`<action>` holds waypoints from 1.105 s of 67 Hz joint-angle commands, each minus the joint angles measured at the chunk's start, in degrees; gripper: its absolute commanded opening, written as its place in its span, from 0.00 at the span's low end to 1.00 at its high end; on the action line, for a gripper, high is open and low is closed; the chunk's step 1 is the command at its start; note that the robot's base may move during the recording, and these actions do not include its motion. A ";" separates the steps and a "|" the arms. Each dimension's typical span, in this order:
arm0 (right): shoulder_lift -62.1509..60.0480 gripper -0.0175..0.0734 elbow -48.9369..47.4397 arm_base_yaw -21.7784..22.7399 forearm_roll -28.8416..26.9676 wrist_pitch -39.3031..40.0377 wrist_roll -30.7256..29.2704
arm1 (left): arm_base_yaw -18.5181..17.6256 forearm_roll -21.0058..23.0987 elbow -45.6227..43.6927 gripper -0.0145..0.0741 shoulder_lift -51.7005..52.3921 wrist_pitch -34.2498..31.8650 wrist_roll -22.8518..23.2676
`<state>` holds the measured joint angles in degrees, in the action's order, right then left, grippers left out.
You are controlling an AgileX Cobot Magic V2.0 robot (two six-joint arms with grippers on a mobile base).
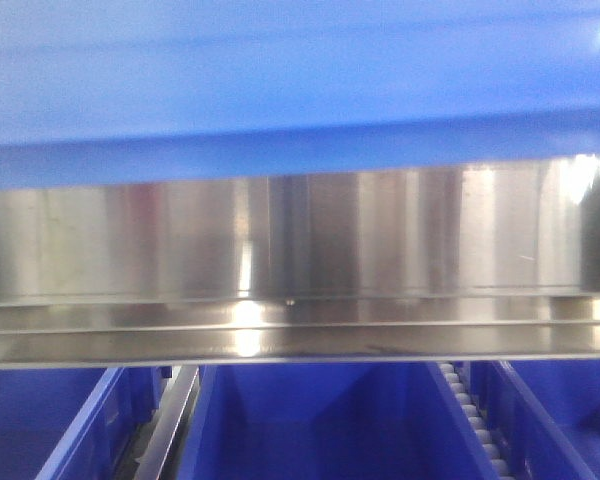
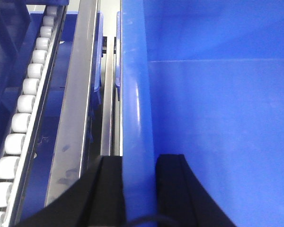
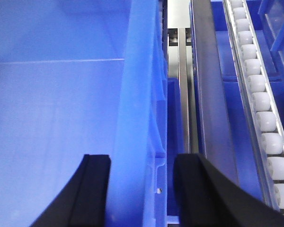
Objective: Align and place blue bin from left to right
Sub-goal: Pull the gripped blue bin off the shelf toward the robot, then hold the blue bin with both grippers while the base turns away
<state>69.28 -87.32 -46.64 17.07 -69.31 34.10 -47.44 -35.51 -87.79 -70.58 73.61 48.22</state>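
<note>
Left tool (image 2: pixel 138 161), right tool (image 3: pixel 142 161) — clamping blue bin (image 2: pixel 217 118) walls.

The blue bin (image 1: pixel 280 80) filled the top of the frame, above a steel panel (image 1: pixel 280 245); darker blue bins (image 1: pixel 320 420) and a roller track (image 1: pixel 477 425) lined the bottom.

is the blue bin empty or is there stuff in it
Empty, as far as shown: both wrist views look into the bin and show only bare blue floor and walls. Parts of the inside are out of frame.
</note>
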 commanded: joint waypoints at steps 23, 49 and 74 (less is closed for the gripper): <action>-0.72 0.12 -0.53 0.10 2.63 5.41 2.44 | -0.86 0.27 -0.58 0.04 1.02 -3.65 -0.22; -0.72 0.12 -0.53 0.10 2.63 5.52 2.44 | -0.86 0.27 -0.58 0.04 1.02 -3.65 -0.22; -0.72 0.12 -0.53 0.10 2.63 5.52 2.44 | -0.86 0.27 -0.58 0.04 1.02 -3.65 -0.22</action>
<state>69.28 -87.32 -46.64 17.39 -69.08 34.23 -47.44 -35.60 -87.79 -70.58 73.73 48.22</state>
